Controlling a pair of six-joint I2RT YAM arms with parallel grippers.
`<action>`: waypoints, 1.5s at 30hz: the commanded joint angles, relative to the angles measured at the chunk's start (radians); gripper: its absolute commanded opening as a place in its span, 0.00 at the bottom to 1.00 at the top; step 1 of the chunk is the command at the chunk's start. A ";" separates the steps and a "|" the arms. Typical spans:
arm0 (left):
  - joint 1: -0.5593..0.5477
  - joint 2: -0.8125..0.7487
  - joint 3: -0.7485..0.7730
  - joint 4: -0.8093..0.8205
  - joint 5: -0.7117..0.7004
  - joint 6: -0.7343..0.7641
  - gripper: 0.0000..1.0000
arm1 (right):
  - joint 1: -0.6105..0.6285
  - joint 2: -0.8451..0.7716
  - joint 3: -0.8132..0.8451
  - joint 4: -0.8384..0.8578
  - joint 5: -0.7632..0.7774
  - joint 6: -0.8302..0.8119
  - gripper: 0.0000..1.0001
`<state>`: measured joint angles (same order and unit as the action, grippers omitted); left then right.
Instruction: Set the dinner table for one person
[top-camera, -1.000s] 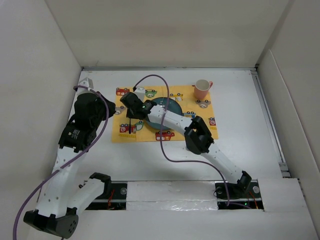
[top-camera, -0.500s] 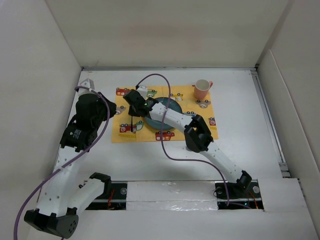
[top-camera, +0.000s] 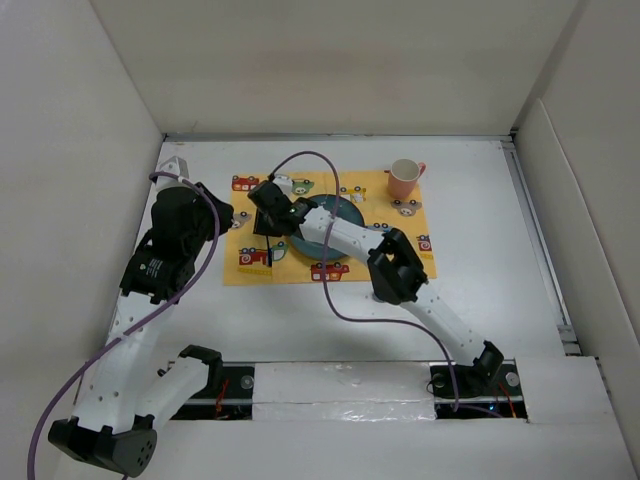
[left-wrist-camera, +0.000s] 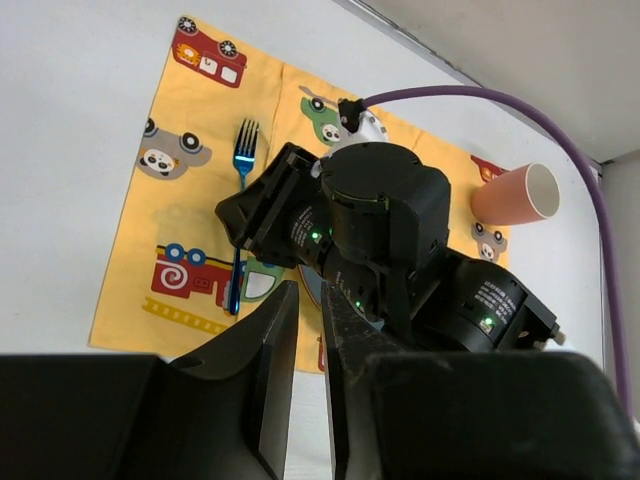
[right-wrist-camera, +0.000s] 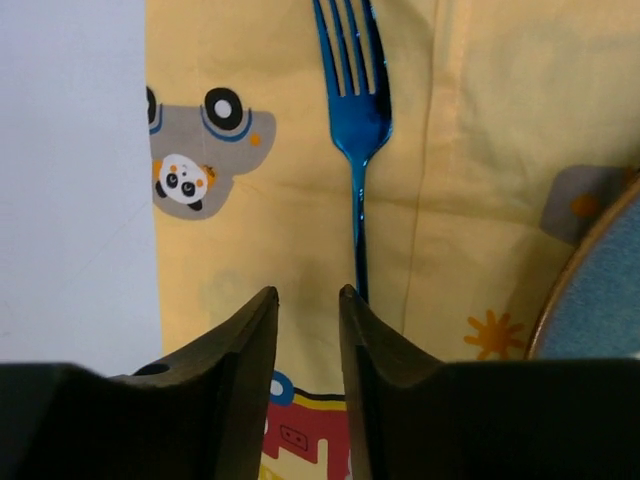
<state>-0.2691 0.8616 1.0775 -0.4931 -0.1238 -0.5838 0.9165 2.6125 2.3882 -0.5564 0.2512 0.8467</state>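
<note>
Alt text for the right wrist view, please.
A blue fork lies flat on a yellow cartoon-print placemat, tines pointing away, its handle running down toward the narrow gap between the right gripper's two dark fingers at the bottom edge. A blue plate shows its rim at right, the white dinner table at left.
</note>
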 joint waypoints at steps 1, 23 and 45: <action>-0.005 0.002 0.030 0.045 0.012 0.019 0.13 | -0.007 -0.193 -0.035 0.139 -0.079 -0.070 0.38; -0.005 0.025 0.007 0.103 0.256 0.094 0.05 | -0.189 -1.546 -1.621 -0.344 -0.018 0.011 0.31; -0.005 -0.009 0.047 0.056 0.151 0.150 0.06 | -0.228 -0.982 -1.448 -0.232 -0.079 -0.369 0.68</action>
<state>-0.2695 0.8730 1.0817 -0.4431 0.0502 -0.4530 0.6815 1.6138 0.9382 -0.8764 0.2348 0.5808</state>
